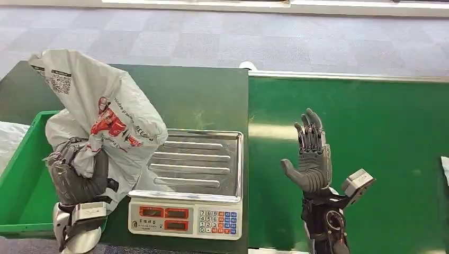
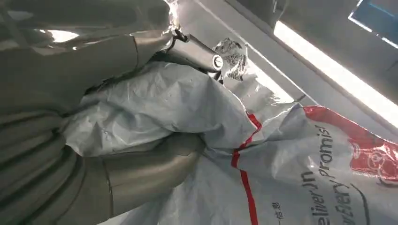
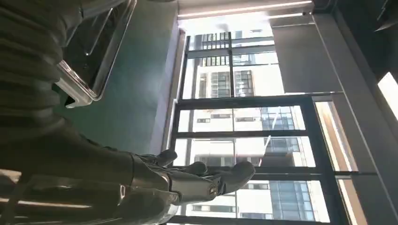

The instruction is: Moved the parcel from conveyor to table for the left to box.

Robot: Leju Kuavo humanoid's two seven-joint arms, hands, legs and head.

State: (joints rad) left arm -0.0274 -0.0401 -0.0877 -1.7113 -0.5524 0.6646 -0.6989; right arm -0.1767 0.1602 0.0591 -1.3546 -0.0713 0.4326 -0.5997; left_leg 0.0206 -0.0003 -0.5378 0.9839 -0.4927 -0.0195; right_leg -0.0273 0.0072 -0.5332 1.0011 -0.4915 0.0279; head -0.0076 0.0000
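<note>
Above bin [image 1: 21, 174]: parcel [image 1: 100, 114] upright | left fingers [image 1: 74, 169] clutch it | right fingers [image 1: 312, 137] spread

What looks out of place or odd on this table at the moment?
Nothing is spilled or broken. The crumpled parcel hangs in the left hand between the green bin and the scale, resting on neither. The right hand is open.

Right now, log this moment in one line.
left hand holds parcel beside scale | right hand open over conveyor
</note>
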